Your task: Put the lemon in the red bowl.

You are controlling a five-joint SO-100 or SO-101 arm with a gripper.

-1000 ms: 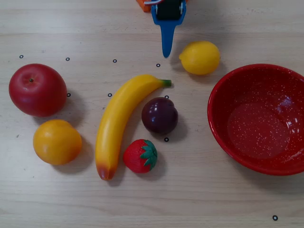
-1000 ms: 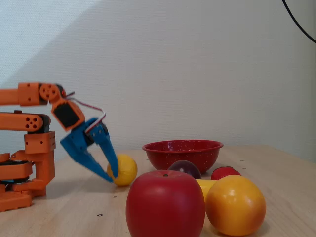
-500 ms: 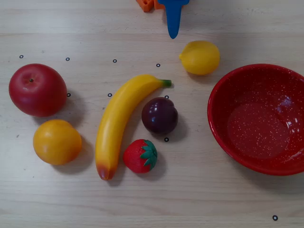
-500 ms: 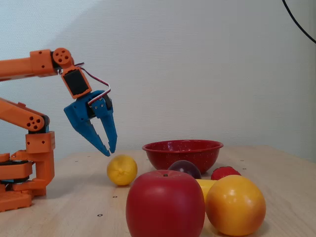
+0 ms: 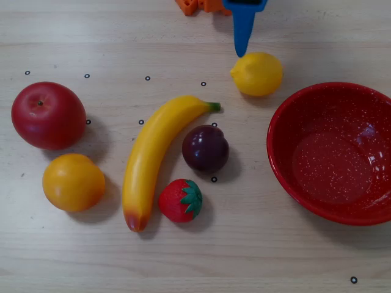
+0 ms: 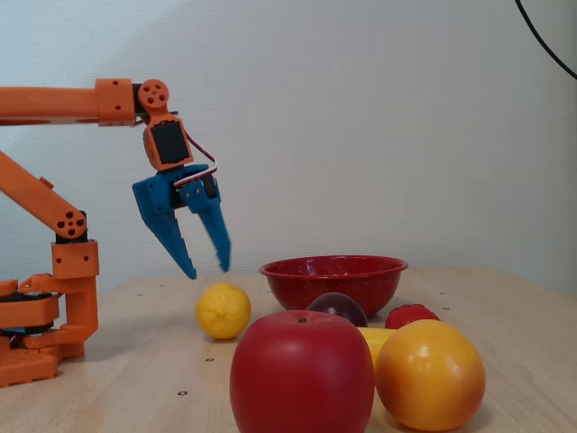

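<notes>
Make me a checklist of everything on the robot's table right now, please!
Surface: pale wood table with small ring marks.
Job's things: lemon lies on the table beside the red bowl, not in it; the bowl is empty.
Clutter: apple, orange, banana, plum, strawberry, all left of the bowl in the overhead view.
Grippers: gripper open, empty, in the air above the lemon, not touching it.
Cables: thin wires at the gripper motor; a black cable at the top right corner of the fixed view.
Surroundings: plain white wall.
</notes>
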